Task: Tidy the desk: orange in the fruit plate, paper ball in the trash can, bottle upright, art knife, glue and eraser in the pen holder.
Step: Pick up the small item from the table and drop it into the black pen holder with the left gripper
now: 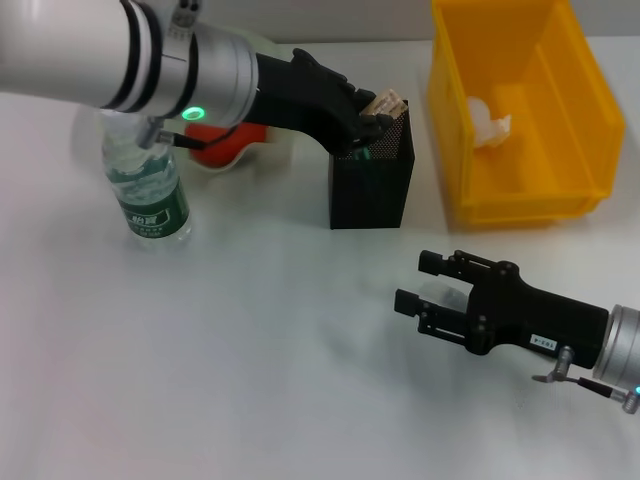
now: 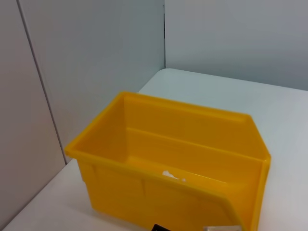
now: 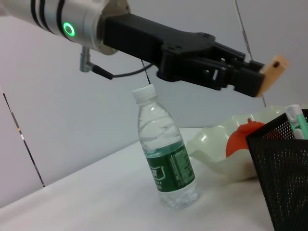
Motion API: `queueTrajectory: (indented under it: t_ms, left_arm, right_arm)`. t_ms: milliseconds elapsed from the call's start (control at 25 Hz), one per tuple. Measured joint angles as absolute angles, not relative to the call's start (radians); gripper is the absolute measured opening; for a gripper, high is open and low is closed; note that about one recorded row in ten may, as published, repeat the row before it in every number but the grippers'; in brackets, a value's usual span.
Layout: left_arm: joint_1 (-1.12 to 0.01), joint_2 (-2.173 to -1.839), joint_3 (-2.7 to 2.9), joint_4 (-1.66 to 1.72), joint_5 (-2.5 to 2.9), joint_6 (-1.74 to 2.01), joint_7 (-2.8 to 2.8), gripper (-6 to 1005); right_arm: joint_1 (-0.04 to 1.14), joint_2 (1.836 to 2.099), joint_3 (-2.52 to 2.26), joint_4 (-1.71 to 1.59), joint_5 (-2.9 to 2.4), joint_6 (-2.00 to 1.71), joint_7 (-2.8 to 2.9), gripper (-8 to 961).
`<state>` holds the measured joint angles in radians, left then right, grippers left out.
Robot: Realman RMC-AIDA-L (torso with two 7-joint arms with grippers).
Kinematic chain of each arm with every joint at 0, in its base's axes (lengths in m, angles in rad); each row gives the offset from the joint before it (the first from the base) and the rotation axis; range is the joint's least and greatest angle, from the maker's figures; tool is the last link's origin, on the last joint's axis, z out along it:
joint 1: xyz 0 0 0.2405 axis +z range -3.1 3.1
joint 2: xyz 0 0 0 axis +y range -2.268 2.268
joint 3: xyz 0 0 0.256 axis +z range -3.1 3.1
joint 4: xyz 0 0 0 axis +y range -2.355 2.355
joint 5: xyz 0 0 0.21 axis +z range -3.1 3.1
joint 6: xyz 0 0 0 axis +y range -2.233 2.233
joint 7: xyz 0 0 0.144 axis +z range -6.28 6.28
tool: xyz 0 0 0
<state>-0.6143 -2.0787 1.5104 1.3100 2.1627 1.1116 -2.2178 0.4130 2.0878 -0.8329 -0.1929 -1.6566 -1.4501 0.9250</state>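
My left gripper [image 1: 378, 112] is shut on a tan eraser [image 1: 389, 103] and holds it just above the open top of the black mesh pen holder [image 1: 370, 190]. The right wrist view shows the same grip [image 3: 257, 77] on the eraser [image 3: 272, 71], above the holder [image 3: 284, 178], with a green-and-white art knife standing inside it. The water bottle [image 1: 150, 195] stands upright at the left. The orange [image 1: 215, 140] lies in the pale fruit plate [image 3: 211, 144], partly hidden by my left arm. A white paper ball [image 1: 486, 118] lies in the yellow bin [image 1: 520, 190]. My right gripper [image 1: 418, 282] is open and empty, low over the table at the right.
The yellow bin [image 2: 168, 192] stands close to the right of the pen holder. The bottle [image 3: 166, 159] stands left of the plate. The art knife stands in the pen holder.
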Motion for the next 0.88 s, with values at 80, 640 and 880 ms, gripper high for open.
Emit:
queueTrajectory:
  t_ms: [80, 640, 880]
  left_arm:
    - [-0.615, -2.079, 1.527, 1.297, 2.162, 1.087, -2.219, 306]
    - [-0.618, -2.079, 1.570, 1.212, 2.168, 0.963, -2.238, 363]
    - [-0.611, -2.079, 1.579, 1.212, 2.165, 0.953, -2.235, 387]
  right_arm:
    - [0.414, 2.088, -0.833, -0.191, -1.657, -1.454, 0.925, 689]
    - [0.411, 2.088, -0.833, -0.183, -1.657, -1.468, 0.928, 688]
    - [0.414, 2.088, -0.833, -0.181, -1.657, -1.468, 0.927, 688]
